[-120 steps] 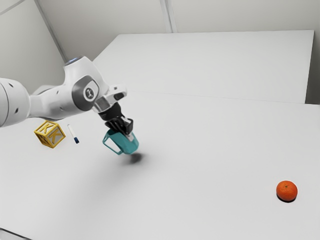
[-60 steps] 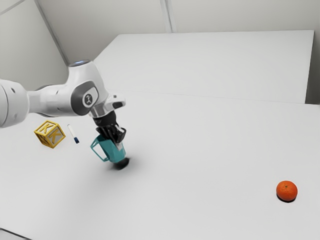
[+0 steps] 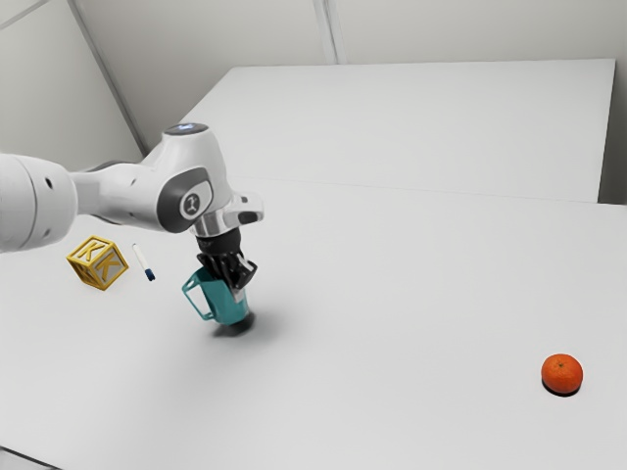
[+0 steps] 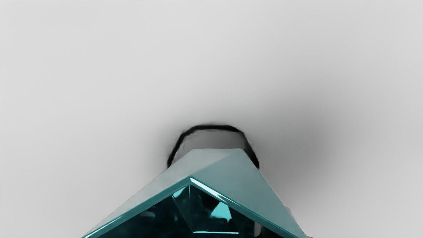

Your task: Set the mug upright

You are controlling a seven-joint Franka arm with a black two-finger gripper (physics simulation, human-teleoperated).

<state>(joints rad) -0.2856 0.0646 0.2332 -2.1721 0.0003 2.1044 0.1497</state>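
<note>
The teal mug hangs from my black gripper, close over the table, its mouth up and its body leaning slightly. Its handle points to the exterior view's left. One finger is at the inside of the mug's wall and the other outside, shut on it. In the wrist view the mug shows its faceted side, rim and dark inside, with bits of my gripper on both sides of the rim. A dark shadow lies at its base; whether the base touches the table cannot be told.
On the white table, a yellow letter block and a marker lie toward the exterior view's left, beyond the handle. An orange sits far off at the exterior view's right.
My hand has swung to a more vertical pose and come lower, bringing the held mug from a strong tilt to nearly upright, a little toward the exterior view's left.
</note>
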